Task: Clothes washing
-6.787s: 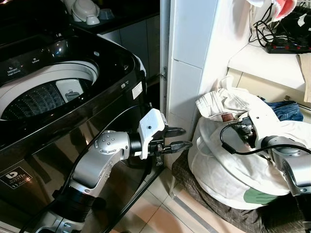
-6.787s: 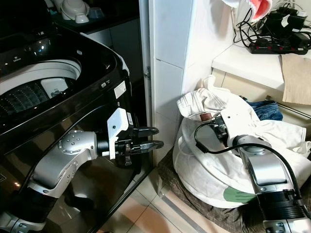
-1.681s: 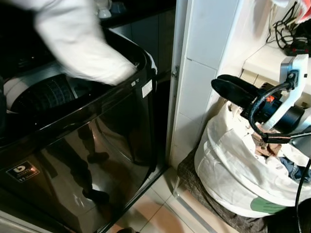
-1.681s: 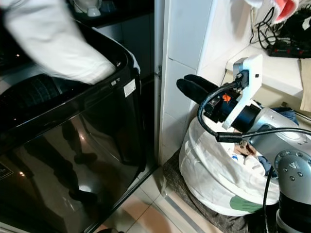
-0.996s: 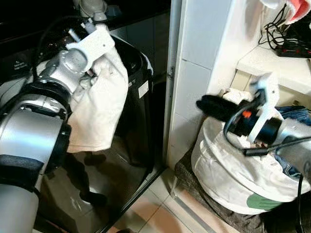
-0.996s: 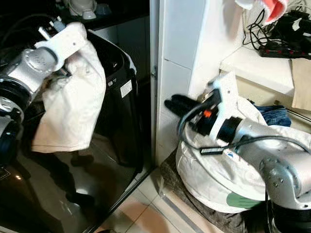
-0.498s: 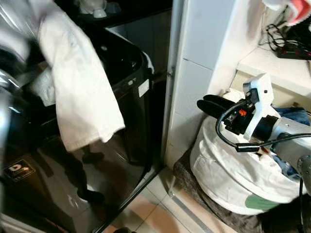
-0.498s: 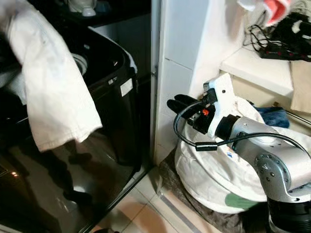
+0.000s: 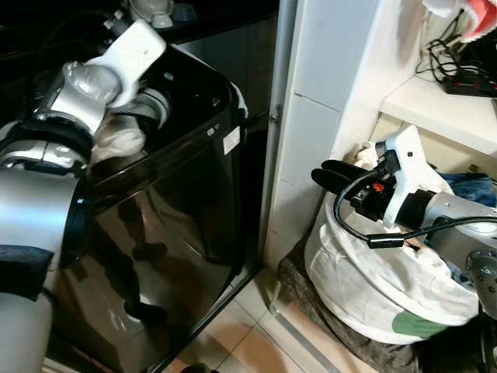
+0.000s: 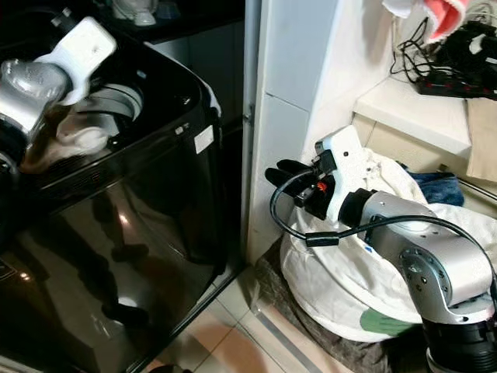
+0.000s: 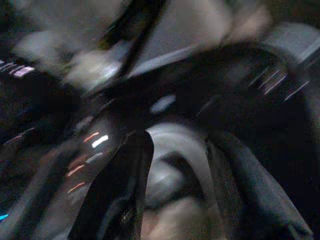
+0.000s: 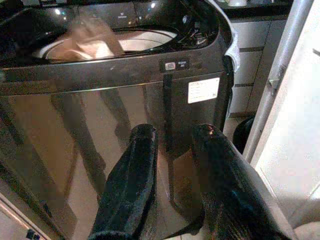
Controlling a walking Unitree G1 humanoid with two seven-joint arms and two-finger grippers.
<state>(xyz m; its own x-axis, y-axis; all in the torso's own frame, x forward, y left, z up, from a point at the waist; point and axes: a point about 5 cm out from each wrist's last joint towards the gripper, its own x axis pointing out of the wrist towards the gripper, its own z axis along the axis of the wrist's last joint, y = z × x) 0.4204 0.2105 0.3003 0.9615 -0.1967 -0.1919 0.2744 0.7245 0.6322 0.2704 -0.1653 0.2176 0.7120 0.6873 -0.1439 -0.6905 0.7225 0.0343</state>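
My left gripper (image 11: 175, 195) is over the open top of the black washing machine (image 9: 178, 202), fingers spread with nothing between them (that wrist view is badly blurred). The white garment (image 10: 74, 140) lies bunched in the drum opening just beneath it. My right gripper (image 12: 170, 190) hangs beside the white laundry bag (image 9: 373, 272) on the floor, fingers parted and empty, pointing toward the machine's glossy front.

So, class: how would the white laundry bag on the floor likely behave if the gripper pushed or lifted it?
The white laundry bag looks soft and wrinkled, so it would probably dent when pushed rather than slide. Clothes heap above its rim, so it is likely heavy and would sag if lifted. The right gripper hovers beside it.
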